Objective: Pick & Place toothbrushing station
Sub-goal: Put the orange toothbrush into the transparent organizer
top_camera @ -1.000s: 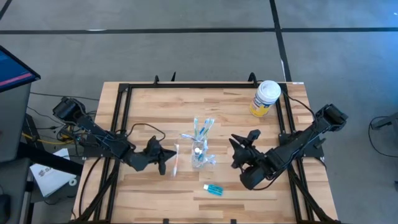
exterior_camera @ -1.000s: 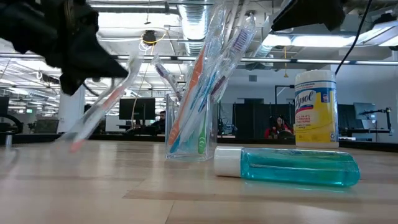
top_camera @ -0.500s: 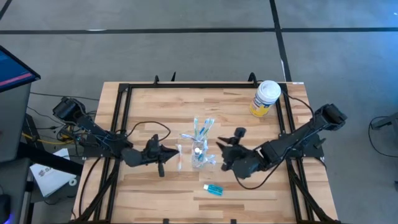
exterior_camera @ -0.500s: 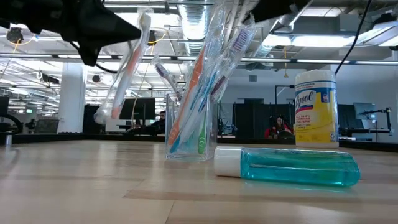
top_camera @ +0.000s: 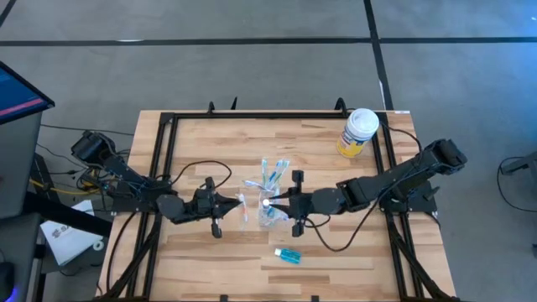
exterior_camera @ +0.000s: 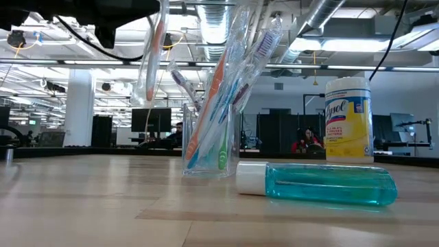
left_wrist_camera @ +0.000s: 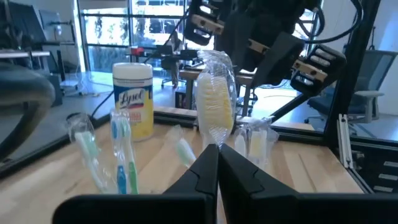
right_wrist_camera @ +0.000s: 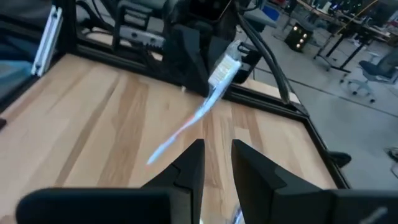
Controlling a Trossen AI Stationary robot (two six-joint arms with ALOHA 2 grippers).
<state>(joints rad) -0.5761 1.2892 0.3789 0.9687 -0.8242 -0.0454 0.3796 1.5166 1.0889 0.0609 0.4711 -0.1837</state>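
The wooden table [top_camera: 201, 134] carries the whole station, and both arms now meet near its middle. The right gripper [top_camera: 295, 204] has swung in from the right side of the table and now sits just right of the clear tumbler [exterior_camera: 210, 149], its fingers spread a little with nothing between them. The left gripper [top_camera: 225, 204] has mainly risen, and is now just left of the tumbler; its fingers are pressed together on a wrapped toothbrush [exterior_camera: 152, 53]. That brush has been lifted from a low slant near the table to a steeper, almost upright hang, well clear of the wood (its bristled head shows close up in the left wrist view, wrapper still on).

The tumbler stands at the table's centre, already holding a sheaf of toothbrushes [exterior_camera: 232, 75] that lean rightward. The small blue tube [exterior_camera: 317, 184] lies on its side nearer the front edge, and the yellow container [top_camera: 358, 132] stands at the far right corner.

By my reading, the held brush is about to go into the tumbler, or across to the right gripper; the tube is not yet picked.
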